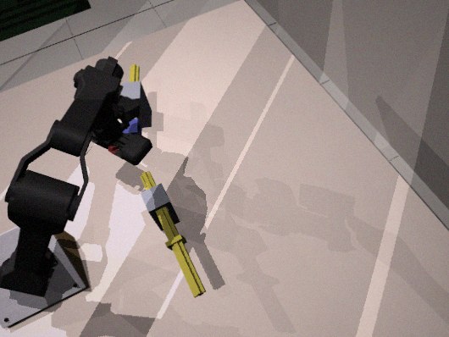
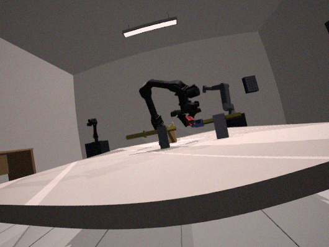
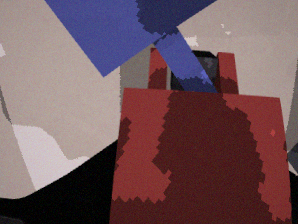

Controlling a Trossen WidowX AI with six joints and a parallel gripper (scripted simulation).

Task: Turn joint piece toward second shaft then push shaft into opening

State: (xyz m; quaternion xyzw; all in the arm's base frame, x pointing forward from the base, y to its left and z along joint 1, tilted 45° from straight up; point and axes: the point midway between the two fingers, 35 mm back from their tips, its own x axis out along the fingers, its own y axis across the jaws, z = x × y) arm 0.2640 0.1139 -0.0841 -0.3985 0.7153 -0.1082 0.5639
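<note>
Gripper (image 1: 127,141) (image 2: 185,120) partly open, its fingers closed against the sides of the red joint piece (image 1: 113,149) (image 2: 190,120) (image 3: 200,160). The piece sits beside the blue fork (image 1: 132,125) (image 2: 198,123) (image 3: 105,30) on the fixed shaft (image 1: 134,73) (image 2: 233,116). Second shaft (image 1: 185,262) (image 2: 136,136) lies through its own block (image 1: 156,197) (image 2: 163,137), its near end apart from the joint piece.

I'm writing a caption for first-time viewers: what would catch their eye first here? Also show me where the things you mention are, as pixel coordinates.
Probably the long yellow shaft with a collar (image 1: 187,267) (image 2: 136,136), running through its grey block (image 1: 156,197) (image 2: 164,137) in front of the black arm. Next, the red joint piece (image 1: 113,149) (image 2: 190,120) (image 3: 200,160), held in the gripper beside a blue piece (image 1: 132,126) (image 2: 198,123) (image 3: 100,35).
</note>
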